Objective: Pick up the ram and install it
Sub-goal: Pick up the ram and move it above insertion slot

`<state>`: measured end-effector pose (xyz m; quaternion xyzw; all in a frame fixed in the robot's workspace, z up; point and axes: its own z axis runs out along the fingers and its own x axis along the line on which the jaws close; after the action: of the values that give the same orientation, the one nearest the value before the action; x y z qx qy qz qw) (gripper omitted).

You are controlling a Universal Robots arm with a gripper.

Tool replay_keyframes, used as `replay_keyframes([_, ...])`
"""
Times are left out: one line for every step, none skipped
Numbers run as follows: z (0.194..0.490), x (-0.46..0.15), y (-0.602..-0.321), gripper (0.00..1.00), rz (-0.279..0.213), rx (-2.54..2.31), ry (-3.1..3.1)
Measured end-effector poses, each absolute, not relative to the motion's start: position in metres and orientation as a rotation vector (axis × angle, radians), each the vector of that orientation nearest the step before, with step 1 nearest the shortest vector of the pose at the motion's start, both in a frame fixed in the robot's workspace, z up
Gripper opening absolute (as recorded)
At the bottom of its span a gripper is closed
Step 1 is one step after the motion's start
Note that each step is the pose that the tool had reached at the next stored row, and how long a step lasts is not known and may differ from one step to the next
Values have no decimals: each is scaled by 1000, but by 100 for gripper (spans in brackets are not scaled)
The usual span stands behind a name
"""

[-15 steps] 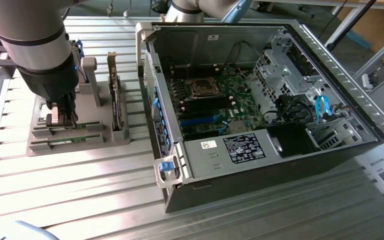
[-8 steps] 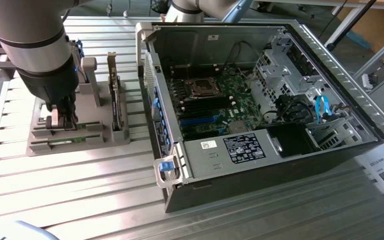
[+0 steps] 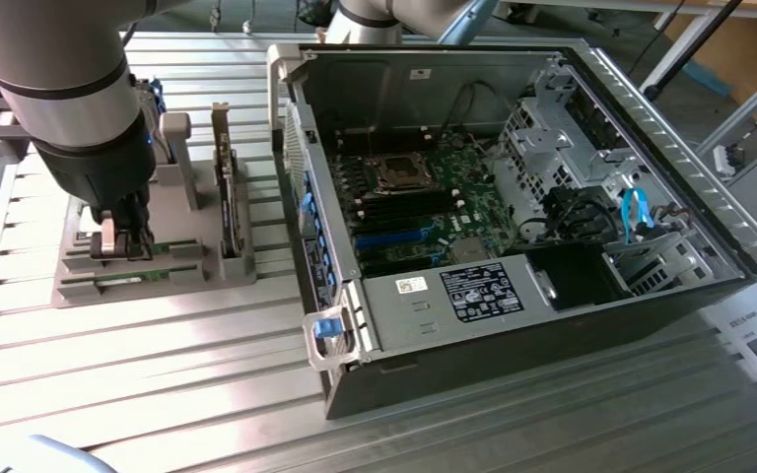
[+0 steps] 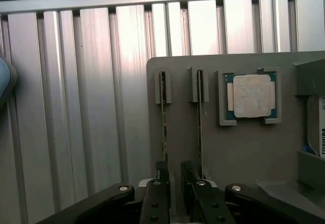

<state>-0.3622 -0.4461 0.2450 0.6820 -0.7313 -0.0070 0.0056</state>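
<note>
Two ram sticks stand on edge in slots of a grey holder [image 4: 244, 148], seen as thin green lines: the left stick [image 4: 163, 127] and the right stick [image 4: 199, 127]. My gripper [image 4: 175, 172] hangs low over the holder's near end, open, with a gap far wider than a stick. The left finger [image 4: 161, 183] is over the end of the left stick and the right finger [image 4: 189, 183] lies between the two sticks. Nothing is clamped. In the exterior view the gripper [image 3: 122, 246] reaches down onto the holder [image 3: 129, 288] at the exterior view's left.
On the holder also lie a square silver processor [image 4: 250, 96] and a hard drive [image 4: 317, 130]. A dark expansion card [image 3: 228, 197] stands upright beside the gripper. The open computer case [image 3: 694, 177] with its motherboard [image 3: 418, 212] fills the exterior view's right on the slatted metal table [image 3: 155, 394].
</note>
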Motion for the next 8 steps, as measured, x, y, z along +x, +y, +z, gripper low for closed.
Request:
replay_keyframes([245,-362,-446,25,-22,2135,-2289])
replay_keyframes([245,-362,-446,25,-22,2135,-2289])
replay_keyframes([244,-362,-446,25,-22,2135,-2289])
replay_keyframes([243,-362,-446,25,-21,2136,-2290])
replay_keyframes([243,-362,-446,25,-21,2136,-2290])
replay_keyframes([242,-362,-446,25,-20,2136,-2290])
replay_keyframes([241,-362,-446,25,-19,2136,-2290])
replay_keyframes([240,-362,-446,25,-19,2137,-2291])
